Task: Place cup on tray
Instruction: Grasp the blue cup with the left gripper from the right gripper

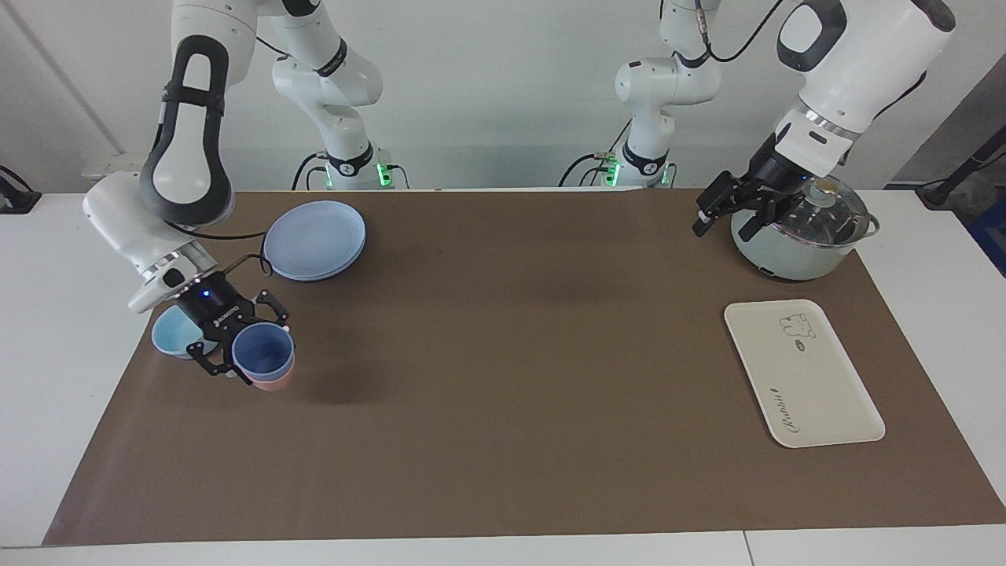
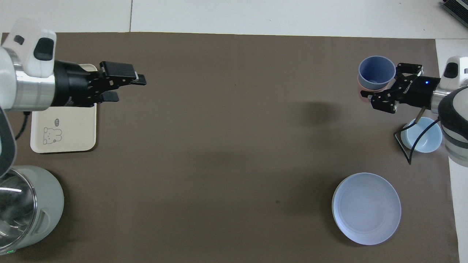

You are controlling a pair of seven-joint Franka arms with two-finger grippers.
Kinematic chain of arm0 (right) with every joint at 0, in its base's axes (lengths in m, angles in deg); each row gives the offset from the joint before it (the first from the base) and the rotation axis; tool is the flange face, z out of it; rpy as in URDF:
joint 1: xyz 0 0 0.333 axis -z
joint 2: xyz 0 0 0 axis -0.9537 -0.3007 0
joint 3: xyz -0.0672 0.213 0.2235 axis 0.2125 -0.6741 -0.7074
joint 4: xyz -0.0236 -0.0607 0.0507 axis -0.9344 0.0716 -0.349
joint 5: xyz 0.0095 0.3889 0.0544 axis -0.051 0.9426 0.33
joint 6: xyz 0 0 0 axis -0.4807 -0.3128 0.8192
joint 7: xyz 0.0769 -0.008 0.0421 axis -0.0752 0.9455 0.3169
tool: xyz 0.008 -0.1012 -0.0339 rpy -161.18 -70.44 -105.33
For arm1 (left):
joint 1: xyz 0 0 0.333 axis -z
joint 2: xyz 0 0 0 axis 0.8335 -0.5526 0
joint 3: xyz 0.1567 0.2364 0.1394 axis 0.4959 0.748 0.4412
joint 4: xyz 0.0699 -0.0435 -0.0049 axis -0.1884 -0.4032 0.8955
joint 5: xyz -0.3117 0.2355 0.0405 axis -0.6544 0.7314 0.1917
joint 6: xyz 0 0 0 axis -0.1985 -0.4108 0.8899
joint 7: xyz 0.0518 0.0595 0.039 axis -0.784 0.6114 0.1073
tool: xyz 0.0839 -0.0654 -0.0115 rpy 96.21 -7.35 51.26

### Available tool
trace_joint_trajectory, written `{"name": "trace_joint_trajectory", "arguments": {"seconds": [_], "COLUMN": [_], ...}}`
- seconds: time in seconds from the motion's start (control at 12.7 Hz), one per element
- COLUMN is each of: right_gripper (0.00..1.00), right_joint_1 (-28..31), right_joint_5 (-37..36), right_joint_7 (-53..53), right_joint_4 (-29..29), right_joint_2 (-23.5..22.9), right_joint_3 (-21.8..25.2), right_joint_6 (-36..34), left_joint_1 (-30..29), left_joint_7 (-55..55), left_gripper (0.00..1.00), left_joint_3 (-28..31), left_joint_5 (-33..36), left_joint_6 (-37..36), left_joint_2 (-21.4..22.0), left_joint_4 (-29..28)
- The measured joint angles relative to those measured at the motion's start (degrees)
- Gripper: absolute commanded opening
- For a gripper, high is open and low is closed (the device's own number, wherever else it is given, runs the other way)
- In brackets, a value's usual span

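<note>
The periwinkle-blue cup (image 1: 263, 351) (image 2: 376, 75) sits upright at the right arm's end of the brown mat, right above a pink cup (image 1: 277, 383) (image 2: 362, 93) whose rim shows beneath it. My right gripper (image 1: 247, 342) (image 2: 384, 86) has a finger on each side of the pink cup and is shut on it. The blue cup is nested in the pink one. The cream-white tray (image 1: 802, 373) (image 2: 69, 135) with the bear drawing lies at the left arm's end. My left gripper (image 1: 723, 216) (image 2: 124, 87) moves open and empty in the air beside the pot.
A lidded pale-green pot (image 1: 802, 236) (image 2: 25, 208) stands nearer to the robots than the tray. A light-blue bowl (image 1: 173, 334) (image 2: 424, 137) sits beside the cups. A round blue plate (image 1: 314, 240) (image 2: 365, 208) lies nearer to the robots than the cups.
</note>
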Motion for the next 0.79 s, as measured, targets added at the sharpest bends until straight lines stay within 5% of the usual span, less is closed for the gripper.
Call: {"name": "trace_joint_trajectory", "arguments": {"seconds": [0.24, 0.47, 0.79], "right_gripper": [0.00, 0.00, 0.00], "right_joint_1": [-5.8, -11.1, -17.3], "right_joint_5": [-14.0, -18.9, -29.4], "right_joint_7": [-16.1, -24.0, -32.2], "right_joint_4": [0.0, 0.0, 0.3], "right_joint_2": [4.4, 6.6, 6.7], "right_joint_3": [-0.3, -0.4, -0.4], "right_joint_6": [-1.1, -2.8, -3.4], "left_joint_1": [10.9, 19.6, 23.5], "left_joint_7": [8.0, 12.7, 15.1], "left_gripper": [0.83, 0.72, 0.57], "left_joint_3": [-0.3, -0.4, -0.4], "left_joint_5": [-3.3, -5.1, -5.4], "left_joint_6": [13.7, 26.5, 30.2], "left_joint_2": [-3.7, -10.3, -16.9], "left_joint_4": [-1.1, 0.7, 7.2]}}
